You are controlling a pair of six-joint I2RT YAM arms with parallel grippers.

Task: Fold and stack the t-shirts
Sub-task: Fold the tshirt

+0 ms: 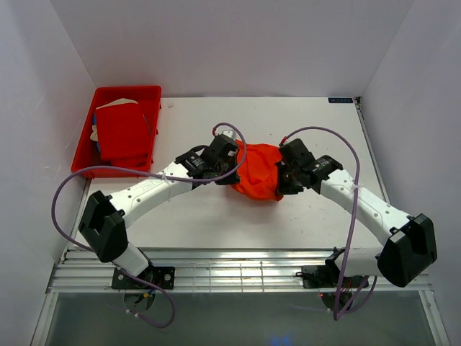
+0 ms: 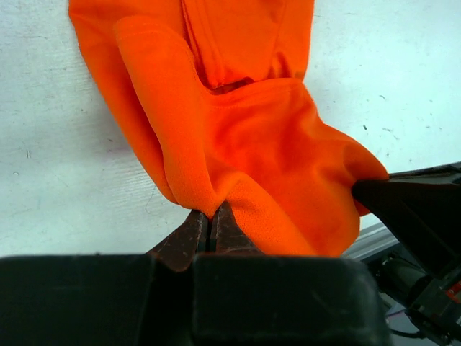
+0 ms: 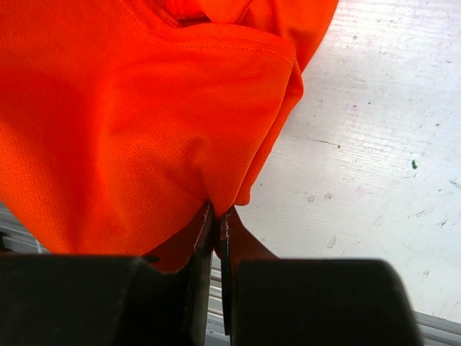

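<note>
The bright orange t-shirt [image 1: 261, 171] hangs bunched between my two grippers over the middle of the table. My left gripper [image 1: 229, 160] is shut on its left edge; in the left wrist view the cloth [image 2: 245, 130] is pinched at my gripper [image 2: 210, 215]. My right gripper [image 1: 287, 171] is shut on its right edge; in the right wrist view the cloth [image 3: 130, 122] is pinched at my gripper [image 3: 216, 213]. The deeper red t-shirt [image 1: 121, 132] lies folded in the red tray [image 1: 148, 92] at the back left.
The red plastic tray stands at the table's back left corner. White walls enclose the table on three sides. A metal rail [image 1: 238, 274] runs along the near edge by the arm bases.
</note>
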